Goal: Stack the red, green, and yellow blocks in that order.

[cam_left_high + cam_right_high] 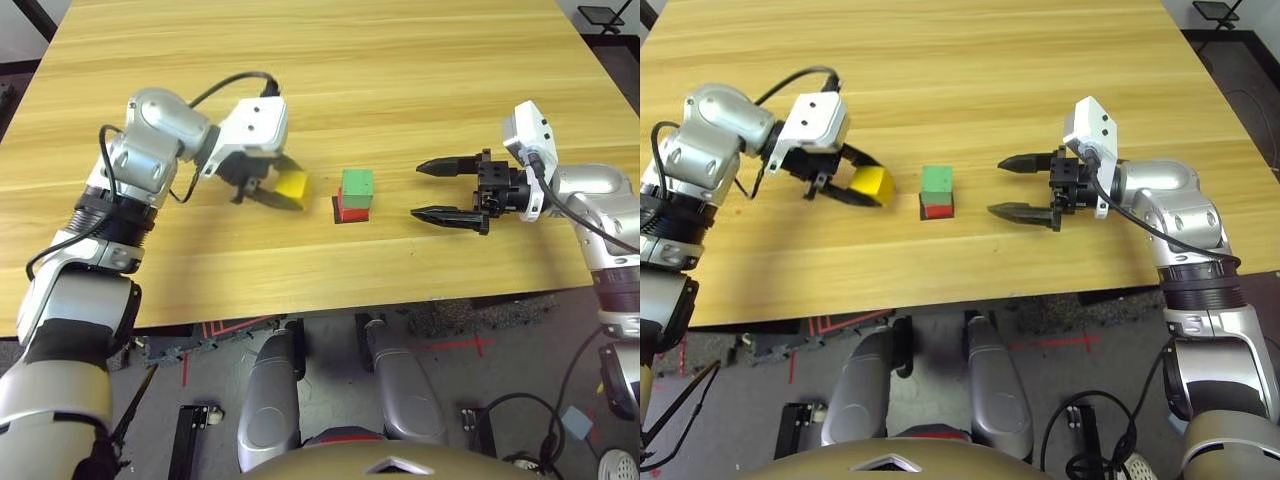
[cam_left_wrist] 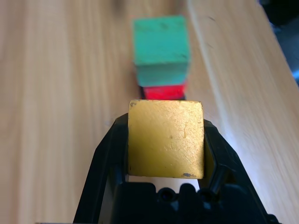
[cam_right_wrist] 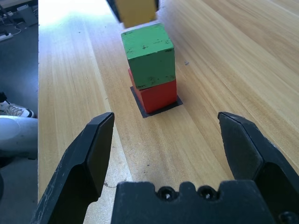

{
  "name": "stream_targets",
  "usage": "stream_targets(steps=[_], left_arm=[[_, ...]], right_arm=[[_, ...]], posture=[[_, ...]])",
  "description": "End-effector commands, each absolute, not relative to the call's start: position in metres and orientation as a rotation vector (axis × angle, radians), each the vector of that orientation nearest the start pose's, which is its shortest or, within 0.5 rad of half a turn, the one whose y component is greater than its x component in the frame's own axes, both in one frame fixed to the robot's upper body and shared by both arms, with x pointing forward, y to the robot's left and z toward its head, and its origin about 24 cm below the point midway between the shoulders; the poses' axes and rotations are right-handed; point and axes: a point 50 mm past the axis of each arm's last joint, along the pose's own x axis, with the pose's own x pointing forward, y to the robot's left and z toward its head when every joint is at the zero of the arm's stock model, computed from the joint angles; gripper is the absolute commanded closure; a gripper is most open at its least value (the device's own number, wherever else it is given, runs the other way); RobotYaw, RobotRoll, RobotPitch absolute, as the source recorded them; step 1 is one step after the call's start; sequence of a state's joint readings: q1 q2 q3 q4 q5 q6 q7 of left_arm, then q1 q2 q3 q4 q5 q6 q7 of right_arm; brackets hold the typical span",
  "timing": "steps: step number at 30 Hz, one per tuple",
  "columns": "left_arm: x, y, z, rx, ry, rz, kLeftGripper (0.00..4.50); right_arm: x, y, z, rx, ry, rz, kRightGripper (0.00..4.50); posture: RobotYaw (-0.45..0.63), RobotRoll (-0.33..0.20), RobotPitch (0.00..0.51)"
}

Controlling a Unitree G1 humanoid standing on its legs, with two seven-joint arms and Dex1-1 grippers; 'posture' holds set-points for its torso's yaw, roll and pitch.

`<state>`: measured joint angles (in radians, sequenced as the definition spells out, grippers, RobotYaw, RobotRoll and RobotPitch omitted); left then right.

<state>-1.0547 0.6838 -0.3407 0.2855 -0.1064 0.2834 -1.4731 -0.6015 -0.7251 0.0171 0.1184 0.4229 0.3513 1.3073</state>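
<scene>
The green block [image 1: 357,187] sits squarely on the red block [image 1: 352,210], and that little tower stands on a flat black patch [image 3: 160,108] near the middle of the wooden table [image 1: 400,70]. Over at nine o'clock from the tower, just beside it but not touching, the yellow block [image 1: 292,184] is pinched between the black fingers of the left gripper [image 1: 268,186], held clear of the tabletop. At three o'clock from the tower, a bit further off, the right gripper [image 1: 432,190] points toward the stack with its jaws spread wide and nothing between them.
</scene>
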Motion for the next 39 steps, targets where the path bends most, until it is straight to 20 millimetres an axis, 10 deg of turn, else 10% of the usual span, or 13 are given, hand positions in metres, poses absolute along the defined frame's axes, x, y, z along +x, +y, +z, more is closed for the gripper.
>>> stream_targets(steps=[1, 39], left_arm=[[0.336, 0.141, 0.251, 0.894, 0.214, -1.385, 2.49], [0.308, 0.070, 0.274, 0.913, 0.277, -1.413, 2.49]], right_arm=[[0.304, -0.203, 0.192, -0.343, 0.060, 1.276, 0.00], [0.308, -0.200, 0.188, -0.329, 0.039, 1.260, 0.00]], posture=[[0.17, 0.064, 0.236], [0.19, 0.104, 0.209]])
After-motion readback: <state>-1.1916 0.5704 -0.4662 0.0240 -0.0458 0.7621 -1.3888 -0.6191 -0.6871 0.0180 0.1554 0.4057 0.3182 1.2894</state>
